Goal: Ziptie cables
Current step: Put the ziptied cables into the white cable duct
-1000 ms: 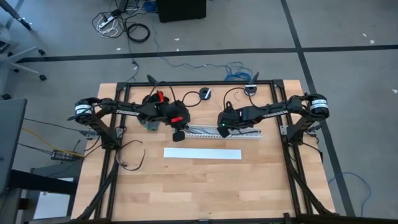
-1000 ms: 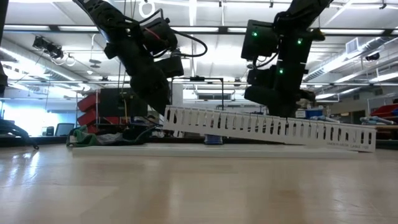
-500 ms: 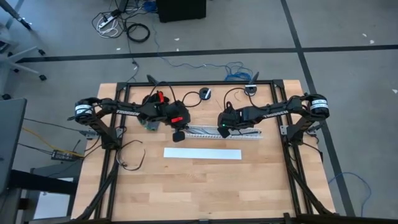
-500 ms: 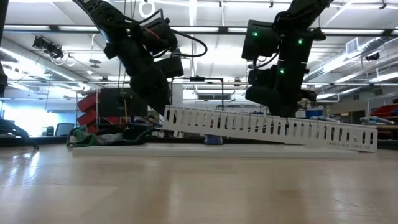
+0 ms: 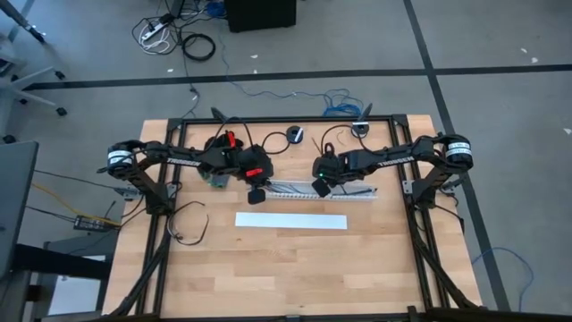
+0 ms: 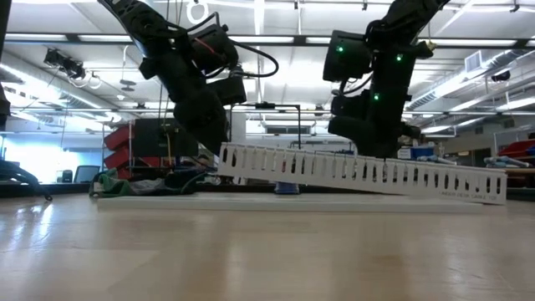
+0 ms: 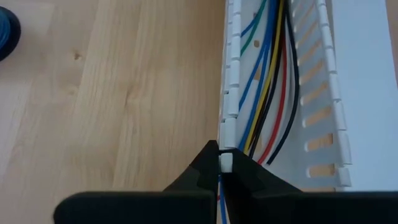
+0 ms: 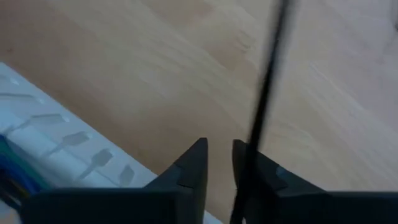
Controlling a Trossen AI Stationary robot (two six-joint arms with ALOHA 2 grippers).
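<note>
A white slotted duct lies across the table's far half with coloured cables running along its inside. My left gripper is shut on the duct's left end. My right gripper stands over the duct's middle with its fingers a little apart above bare wood beside the duct. A thin black strand runs past one right finger; whether it touches, I cannot tell. A small green module lies under my left arm. My left gripper pinches one slotted side wall of the duct between its two fingertips, at the duct's left end. The fingers slant down from the table's left and point along the duct. That end is raised; the right end rests on the table.
A flat white strip lies on the wood nearer than the duct. A black frame borders the table. A loose black wire loop lies at the near left. Bare wood fills the near half.
</note>
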